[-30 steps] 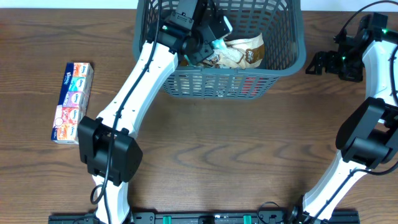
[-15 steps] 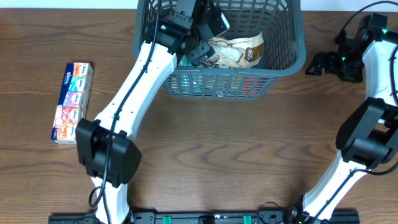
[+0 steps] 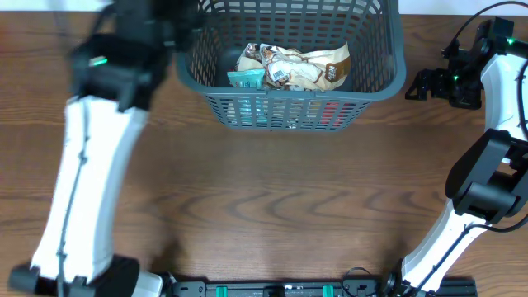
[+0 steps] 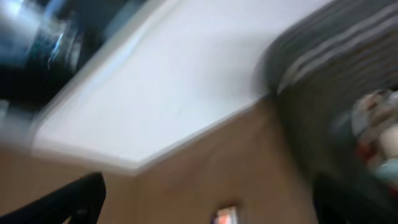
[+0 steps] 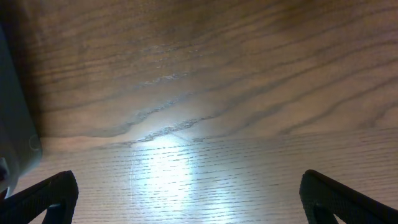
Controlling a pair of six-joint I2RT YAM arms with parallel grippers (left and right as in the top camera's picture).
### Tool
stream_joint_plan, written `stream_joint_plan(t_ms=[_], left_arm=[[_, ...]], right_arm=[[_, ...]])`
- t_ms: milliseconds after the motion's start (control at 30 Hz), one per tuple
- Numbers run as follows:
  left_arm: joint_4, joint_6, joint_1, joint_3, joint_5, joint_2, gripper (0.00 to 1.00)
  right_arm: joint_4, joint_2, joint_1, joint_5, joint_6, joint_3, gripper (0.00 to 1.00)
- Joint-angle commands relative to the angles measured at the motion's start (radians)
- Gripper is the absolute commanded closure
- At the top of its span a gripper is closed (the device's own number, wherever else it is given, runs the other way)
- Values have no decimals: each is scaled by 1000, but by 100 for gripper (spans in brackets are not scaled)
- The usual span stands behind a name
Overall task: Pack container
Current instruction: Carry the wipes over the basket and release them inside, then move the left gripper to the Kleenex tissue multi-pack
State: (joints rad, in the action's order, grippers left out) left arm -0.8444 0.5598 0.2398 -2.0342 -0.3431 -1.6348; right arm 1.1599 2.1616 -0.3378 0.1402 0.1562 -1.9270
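The container [image 3: 375, 49], a dark grey lattice basket, stands at the table's far centre. Crumpled snack packs [image 3: 301, 68] and a teal pack [image 3: 246, 79] lie inside it. My left arm [image 3: 87, 173] is a blurred streak left of the basket, its dark wrist [image 3: 136, 37] near the basket's left rim. In the left wrist view my left gripper [image 4: 208, 190] is open and empty, with the container [image 4: 336, 81] smeared at the right. My right gripper [image 3: 419, 82] hangs just right of the basket. In its wrist view the right gripper [image 5: 186, 190] is open over bare wood.
A small orange-and-white pack [image 4: 225, 216] shows faintly on the table between the left fingers' tips; the overhead view has it hidden under the left arm. The basket's grey wall [image 5: 12, 124] edges the right wrist view. A white surface [image 4: 186, 81] lies beyond the table's far edge.
My left gripper has opened and its arm has swung fast out of the basket to the left, leaving the teal pack inside. The right arm has not moved.
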Motion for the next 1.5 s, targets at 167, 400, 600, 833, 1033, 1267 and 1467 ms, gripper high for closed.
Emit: stream_joint_plan(t_ms=[167,400,600,833,1033,1267,1467], left_arm=[[-311,-372,-399,-8,18,74,1],[-341,-372,-570,116,208,42,1],[-355,-371,-613,206,280,-45,1],[-378,-370,-623,208,292,-221,1],[-378,-367,-623,208,291,-336,1],[-351,-404,-623,208,291,-406,1],[-293,-409,-625,208,268,-428,1]], right_arm=[[1,2,5,-2,25,7,1],[-1,2,5,-2,26,7,1],[-1,2,5,-2,26,7,1],[0,2,5,-2,26,7,1],[0,2,5,-2,33,7,1],[0,2,5,-13,32,7,1],[3,2,5,-32,32,7,1]])
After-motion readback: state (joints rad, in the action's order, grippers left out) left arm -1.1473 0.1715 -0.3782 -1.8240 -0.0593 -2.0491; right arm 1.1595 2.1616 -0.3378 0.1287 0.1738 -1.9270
